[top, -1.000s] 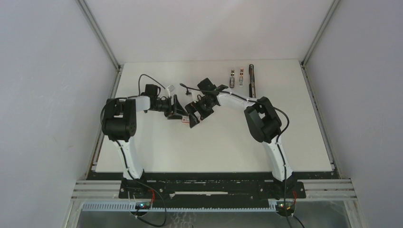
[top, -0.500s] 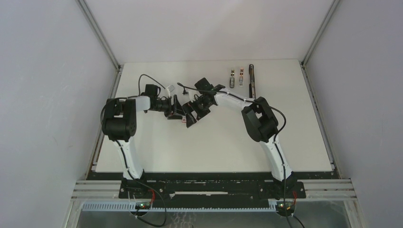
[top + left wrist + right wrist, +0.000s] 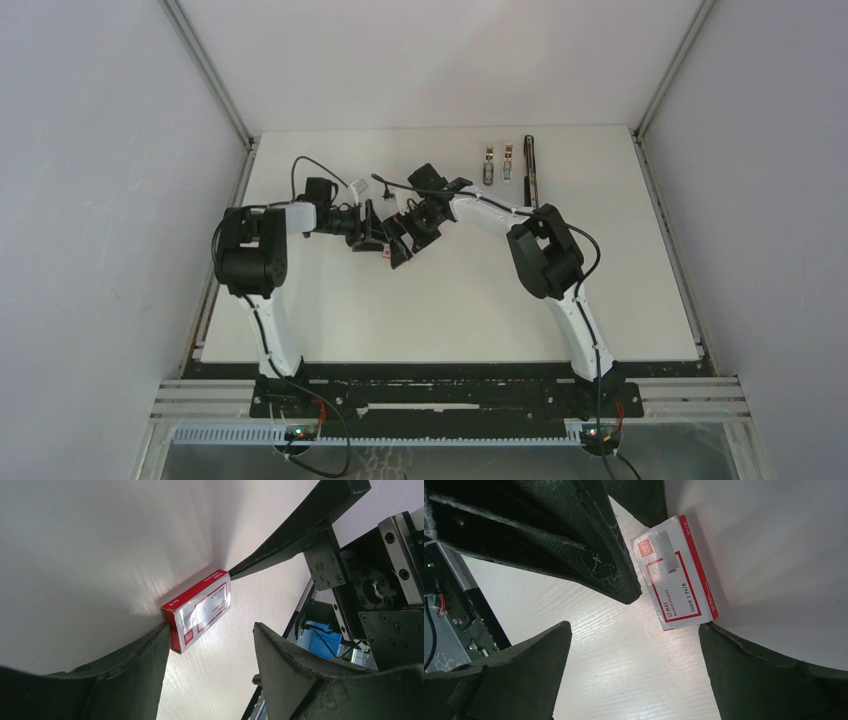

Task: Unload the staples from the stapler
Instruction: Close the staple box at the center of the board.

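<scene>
While both of my arms are meeting over the middle of the table (image 3: 450,300), the stock is standing as follows.

Item, stapler (image 3: 530,170): lying at the far right of the table, pointing away from me and well apart from both of my grippers. Nothing is touching it. Whether its top arm is lying shut I cannot tell at this size.

Item, staples (image 3: 488,166): two small silvery-grey pieces are lying side by side just left of the stapler. I am taking these for strips already out, though they are too small to be sure of. Whether more are sitting inside the stapler is hidden.

Item, staple box (image 3: 200,607), red and white: lying flat at the centre, between my two grippers.

Item, left gripper (image 3: 211,630): jaws standing about half apart and gripping nothing. One finger (image 3: 145,655) is touching the box's near corner.

Item, right gripper (image 3: 634,626): jaws spread wide and gripping nothing. One fingertip (image 3: 734,650) is touching a corner of the box.

Reckoning: the unloading is looking done or nearly so. I am busying myself with the box, not the stapler.
</scene>
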